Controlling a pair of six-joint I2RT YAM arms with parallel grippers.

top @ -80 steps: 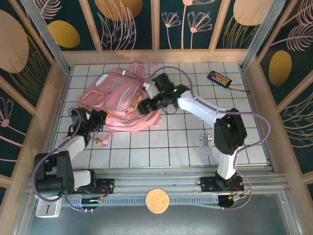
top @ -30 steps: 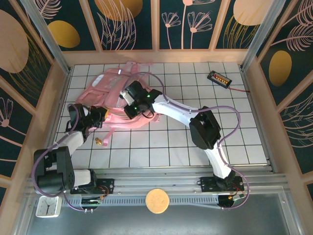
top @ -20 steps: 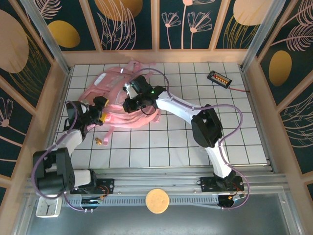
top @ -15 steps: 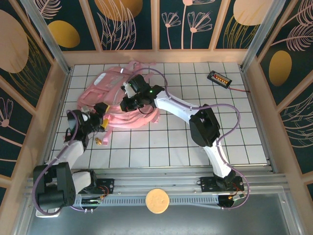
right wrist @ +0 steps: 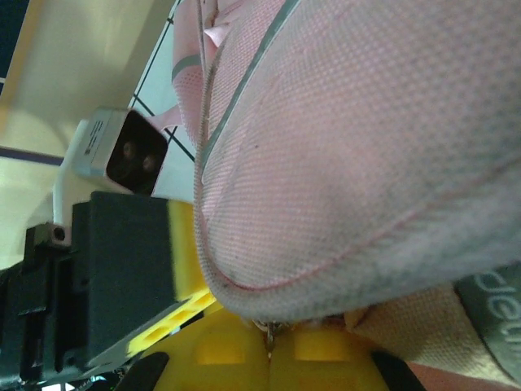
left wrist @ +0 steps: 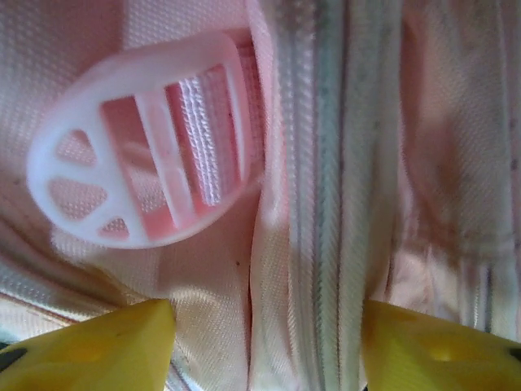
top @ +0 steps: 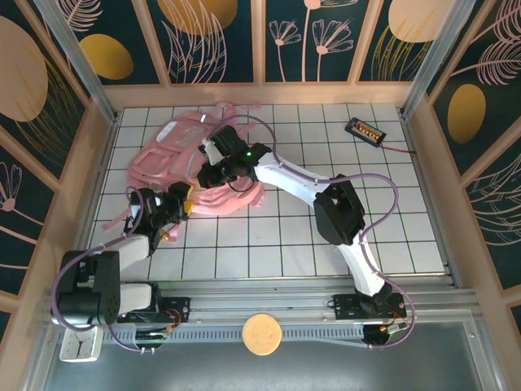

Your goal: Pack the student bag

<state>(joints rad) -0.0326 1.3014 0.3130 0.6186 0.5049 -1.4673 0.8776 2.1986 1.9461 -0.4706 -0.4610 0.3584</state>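
Student bag (top: 160, 156) pinched in closed right jaws; left jaws parted astride its zip (left wrist: 326, 163).

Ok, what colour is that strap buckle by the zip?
The buckle is pale whitish pink; clearest in the left wrist view.

White tiled surface (top: 326, 236) with 3 things on it

A pink bag (top: 167, 155) lies slumped on the far-left tiles, its straps (top: 230, 107) spilling toward the back wall. 1 small brass piece (top: 165, 236) sits on a tile just in front of the bag, nearer the left edge. A flat black box (top: 364, 129) lies in the far-right corner, well apart from the bag, and a red wire (top: 399, 149) runs from it to the right wall.
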